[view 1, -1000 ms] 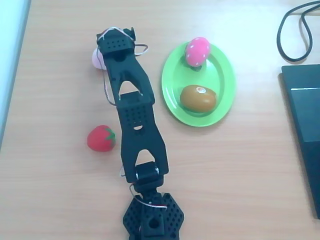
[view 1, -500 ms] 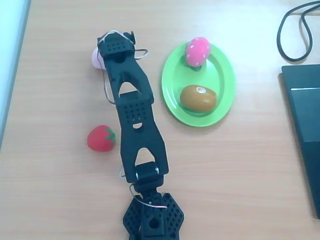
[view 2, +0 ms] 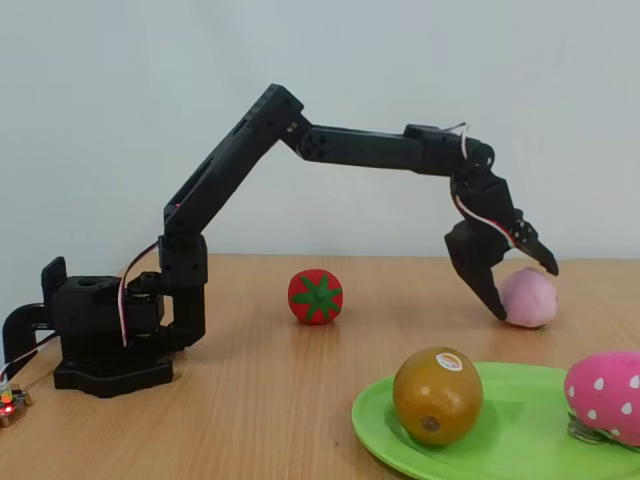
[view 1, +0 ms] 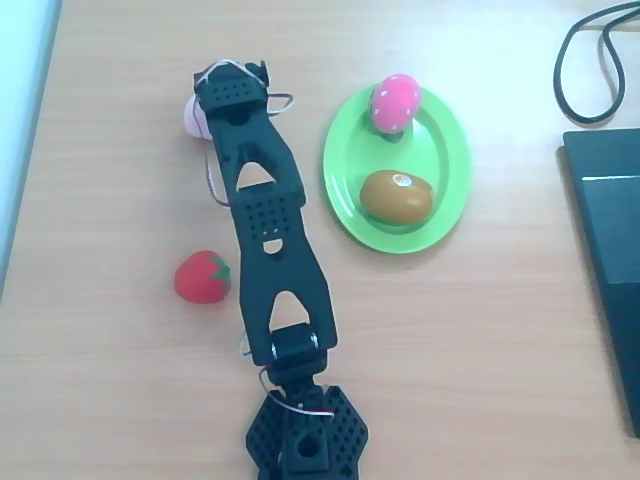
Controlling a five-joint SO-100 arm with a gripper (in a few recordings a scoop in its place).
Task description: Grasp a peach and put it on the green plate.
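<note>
In the fixed view, the arm's base (view 2: pixel 105 335) sits at the far left of the counter (view 2: pixel 250 420), and the black arm (view 2: pixel 250 140) rises from it and reaches across to the right. A strawberry (view 2: pixel 316 296) lies on the counter under the arm's span, well apart from the other fruit. Further right, the pincer (view 2: pixel 520 285) hangs down with its jaws spread around the peach (view 2: pixel 530 297): one finger (view 2: pixel 487 280) comes down on the peach's left side, its tip just at the fruit, the other reaches over its top right. The peach rests on the counter, not on the plate. In front lies the plate (view 2: pixel 380 430), carrying a brown fruit (view 2: pixel 437 395) with a sticker and a pink speckled fruit (view 2: pixel 605 392) at the right edge.

In the overhead view, the strawberry (view 1: pixel 203 276) is left of the arm (view 1: pixel 270 230). The peach (view 1: pixel 194 116) peeks out as a pale sliver at the left of the arm's head, which hides the pincer. The plate (view 1: pixel 445 160) lies to the right, well apart from the peach. A black cable (view 1: pixel 580 60) and a dark flat device (view 1: pixel 610 260) sit at the far right.
</note>
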